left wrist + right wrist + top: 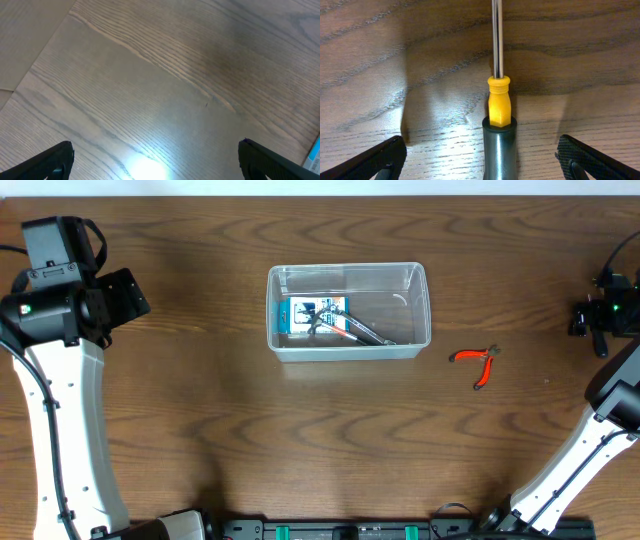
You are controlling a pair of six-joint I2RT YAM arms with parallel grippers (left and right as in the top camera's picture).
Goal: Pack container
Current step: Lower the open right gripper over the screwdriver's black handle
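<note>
— One clear plastic rectangular bin (347, 312) sits mid-table. Contents?
— A small blue-and-white printed box (305, 317) at its left end and a dark hand tool (357, 330) beside it. Orange-handled pliers (480, 363) lie outside, to the right.
— Grippers?
— The left gripper (157, 160) gapes empty. The right gripper (480, 156) is spread wide around an ungripped yellow-collared screwdriver (499, 102).

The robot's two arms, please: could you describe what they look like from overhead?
Both the left arm and right arm have smooth white tubular links, black boxy joint housings, a small green light each, and black cables. In the wrist views, the fingers are black.
</note>
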